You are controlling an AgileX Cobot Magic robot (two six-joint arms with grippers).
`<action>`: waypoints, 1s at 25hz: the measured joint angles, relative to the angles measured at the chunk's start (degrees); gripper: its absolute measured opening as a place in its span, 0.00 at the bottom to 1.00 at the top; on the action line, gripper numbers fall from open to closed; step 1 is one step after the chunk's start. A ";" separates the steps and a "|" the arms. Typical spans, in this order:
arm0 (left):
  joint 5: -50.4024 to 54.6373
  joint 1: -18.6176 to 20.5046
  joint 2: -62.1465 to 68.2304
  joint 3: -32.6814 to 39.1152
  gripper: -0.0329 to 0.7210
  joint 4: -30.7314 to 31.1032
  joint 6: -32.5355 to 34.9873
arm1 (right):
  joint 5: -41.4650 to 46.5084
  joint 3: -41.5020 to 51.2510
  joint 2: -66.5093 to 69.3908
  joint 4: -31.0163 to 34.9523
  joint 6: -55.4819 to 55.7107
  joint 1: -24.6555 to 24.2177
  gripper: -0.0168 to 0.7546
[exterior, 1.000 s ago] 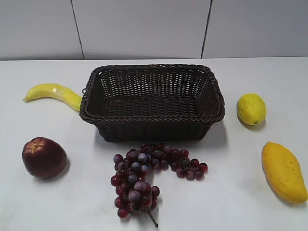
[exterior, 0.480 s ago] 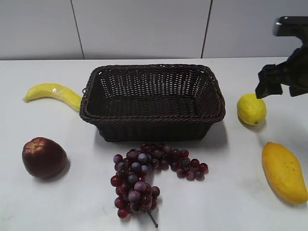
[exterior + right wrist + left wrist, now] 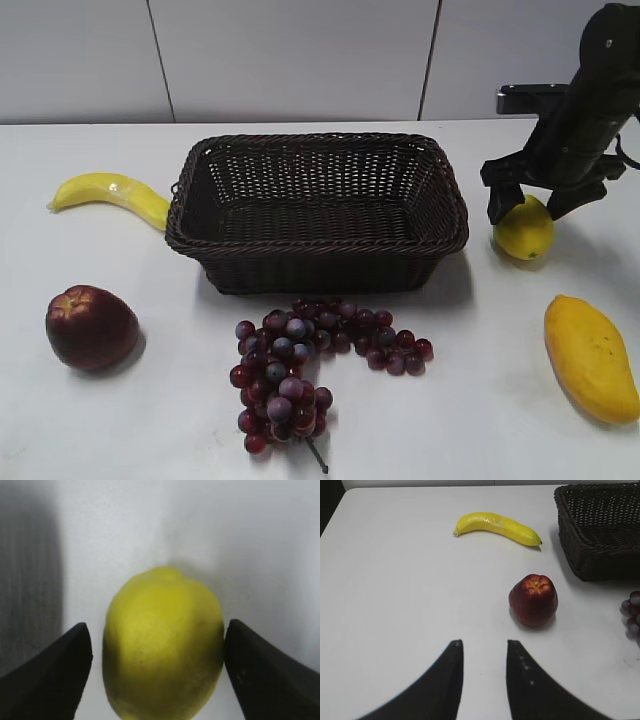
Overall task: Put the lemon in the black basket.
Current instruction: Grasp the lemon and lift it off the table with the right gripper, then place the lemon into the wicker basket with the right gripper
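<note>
The step in hand was the reach for the lemon point(image 3: 523, 228), which sat on the white bench point(image 3: 150, 420) at the right of the exterior frame, just beside the right end of the black basket point(image 3: 316, 212) but not touching it. The right gripper point(image 3: 532, 200) was poised directly over the fruit with its jaws spread wide, one to each side. In the right wrist view the lemon point(image 3: 164, 642) filled the centre of the frame, with a clear gap to the left finger and hardly any to the right one; nothing was held.

The left gripper point(image 3: 484, 672) appeared at the bottom of its own wrist view, jaws parted and empty, above bare bench, with an apple point(image 3: 533, 600) and a banana point(image 3: 497, 526) further up the frame.

The next move would seemingly call for a little more descent, so the jaws sat around the lemon's widest part, then a firm close. The rounded skin could slip if gripped too high. A lift and a carry leftward over the basket's braided rim would follow.
</note>
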 joint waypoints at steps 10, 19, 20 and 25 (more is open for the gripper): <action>0.00 0.00 0.00 0.00 0.36 0.00 0.00 | 4.01 -3.43 3.19 -1.41 0.49 0.00 0.80; 0.00 0.00 0.00 0.00 0.36 0.00 0.00 | 21.51 -22.09 2.37 0.78 -0.12 0.06 0.80; 0.00 0.00 0.00 0.00 0.36 0.00 0.00 | 23.20 -24.60 2.03 3.44 -1.63 0.25 0.80; 0.00 0.00 0.00 0.00 0.36 0.00 0.00 | 25.83 -32.26 1.33 16.91 -8.65 4.99 0.79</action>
